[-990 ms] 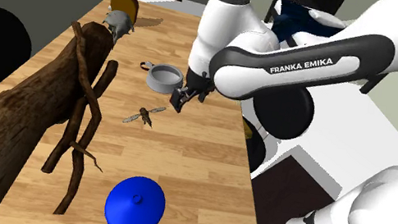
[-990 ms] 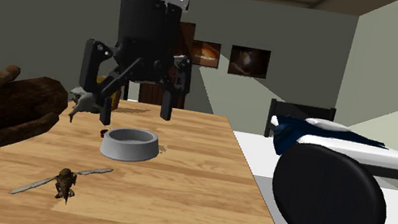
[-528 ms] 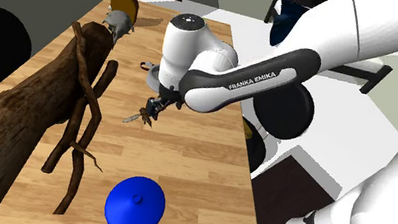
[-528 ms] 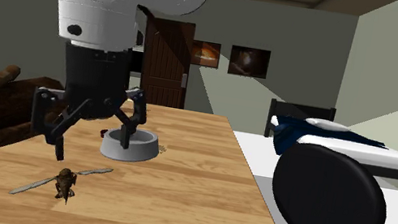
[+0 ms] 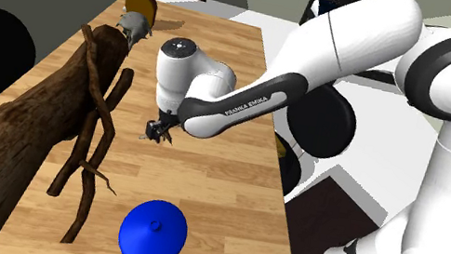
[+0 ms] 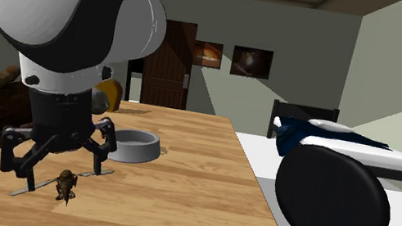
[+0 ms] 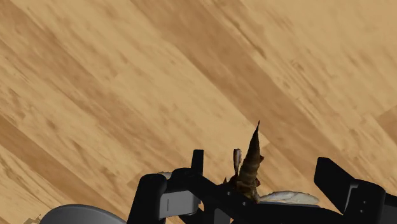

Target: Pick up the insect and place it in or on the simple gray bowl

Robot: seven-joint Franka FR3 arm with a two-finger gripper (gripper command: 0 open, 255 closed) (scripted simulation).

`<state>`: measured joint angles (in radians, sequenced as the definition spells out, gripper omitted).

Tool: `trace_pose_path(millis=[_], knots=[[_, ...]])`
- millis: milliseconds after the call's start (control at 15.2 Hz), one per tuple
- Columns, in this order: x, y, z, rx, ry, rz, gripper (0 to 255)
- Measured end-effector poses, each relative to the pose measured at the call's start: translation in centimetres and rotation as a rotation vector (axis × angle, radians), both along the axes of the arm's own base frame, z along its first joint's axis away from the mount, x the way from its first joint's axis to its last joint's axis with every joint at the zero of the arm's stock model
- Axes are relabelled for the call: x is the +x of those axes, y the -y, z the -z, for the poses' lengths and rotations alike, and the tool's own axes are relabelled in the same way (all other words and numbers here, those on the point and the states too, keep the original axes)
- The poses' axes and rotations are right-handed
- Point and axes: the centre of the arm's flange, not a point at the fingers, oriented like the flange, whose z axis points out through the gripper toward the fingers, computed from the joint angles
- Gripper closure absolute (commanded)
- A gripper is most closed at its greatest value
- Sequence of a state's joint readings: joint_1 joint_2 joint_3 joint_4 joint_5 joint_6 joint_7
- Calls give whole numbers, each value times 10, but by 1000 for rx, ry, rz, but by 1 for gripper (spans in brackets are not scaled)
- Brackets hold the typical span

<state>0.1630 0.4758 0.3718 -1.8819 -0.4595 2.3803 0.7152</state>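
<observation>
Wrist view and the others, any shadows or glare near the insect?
Wrist view: even light on the table, no glare; the insect sits within the open tool. Second exterior view: the insect looks dark under the tool, no distinct shadow. Shoulder view: flat light, no glare.

The tabletop [image 5: 215, 176] is pale tan with darker grain streaks. On it, the insect [image 6: 64, 184] is brown with pale wings, the bowl [image 6: 139, 152] plain grey, the domed lid [image 5: 153, 232] bright blue, the log [image 5: 16, 129] dark brown. The gripper [image 6: 52, 166] is black.
</observation>
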Motion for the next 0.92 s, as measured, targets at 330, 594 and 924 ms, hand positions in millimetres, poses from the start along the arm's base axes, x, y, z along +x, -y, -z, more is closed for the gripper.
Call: trace_pose_path(millis=[330, 594, 924], knots=[[4, 2, 26, -1, 0, 0, 0], [5, 2, 30, -1, 1, 0, 0], [5, 2, 30, 0, 1, 0, 255]])
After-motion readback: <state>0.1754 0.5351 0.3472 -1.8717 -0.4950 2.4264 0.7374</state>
